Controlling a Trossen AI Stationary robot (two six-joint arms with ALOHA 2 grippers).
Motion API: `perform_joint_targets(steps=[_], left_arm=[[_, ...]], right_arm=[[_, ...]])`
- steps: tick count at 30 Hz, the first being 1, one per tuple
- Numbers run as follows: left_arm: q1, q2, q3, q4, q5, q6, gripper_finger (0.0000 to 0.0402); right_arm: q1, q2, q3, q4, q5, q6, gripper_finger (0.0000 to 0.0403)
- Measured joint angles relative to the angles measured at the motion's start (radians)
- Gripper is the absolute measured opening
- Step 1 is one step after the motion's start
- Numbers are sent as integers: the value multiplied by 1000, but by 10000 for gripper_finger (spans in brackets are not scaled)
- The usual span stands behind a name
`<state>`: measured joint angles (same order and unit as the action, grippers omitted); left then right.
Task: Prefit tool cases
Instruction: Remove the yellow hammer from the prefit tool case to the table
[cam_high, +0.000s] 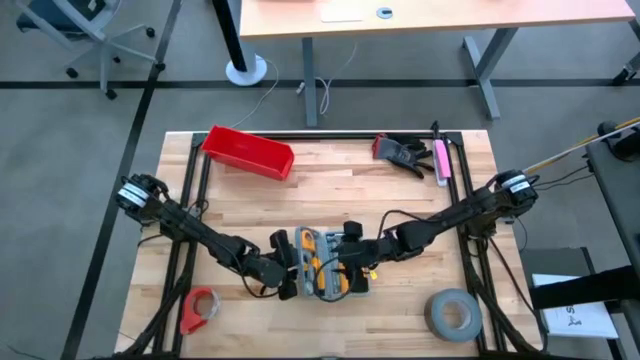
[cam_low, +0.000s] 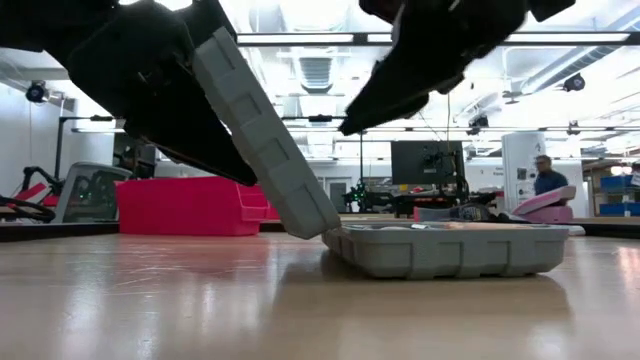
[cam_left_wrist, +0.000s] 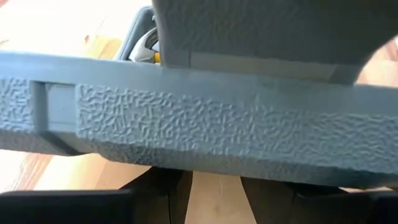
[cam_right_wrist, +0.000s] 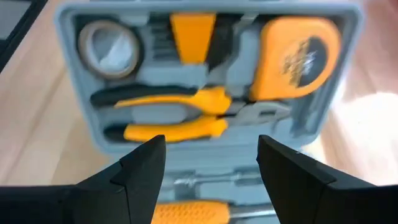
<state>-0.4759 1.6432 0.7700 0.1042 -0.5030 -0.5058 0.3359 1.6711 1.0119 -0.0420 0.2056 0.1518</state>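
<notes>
Left gripper (cam_high: 285, 272) clamped on tool case (cam_high: 330, 262) lid near bench's middle, right gripper (cam_high: 352, 262) jaws apart above; slip would slam lid.

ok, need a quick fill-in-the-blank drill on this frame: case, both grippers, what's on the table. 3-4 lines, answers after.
1. The grey-blue plastic hinged tool case has its lid tilted up, held by the ____ gripper.
2. The right gripper hovers over the case base with fingers ____.
3. The yellow-handled pliers lie ____ the case.
4. The rectangular plastic bin at the table's far side is ____.

Missing words: left; open; inside; red
</notes>
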Motion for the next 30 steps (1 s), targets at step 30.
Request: perform_joint_targets(steps=[30], left_arm=[[0,0,0,-27,-1,-4,123]], right_arm=[[61,-1,-67,-233,27,164,228]])
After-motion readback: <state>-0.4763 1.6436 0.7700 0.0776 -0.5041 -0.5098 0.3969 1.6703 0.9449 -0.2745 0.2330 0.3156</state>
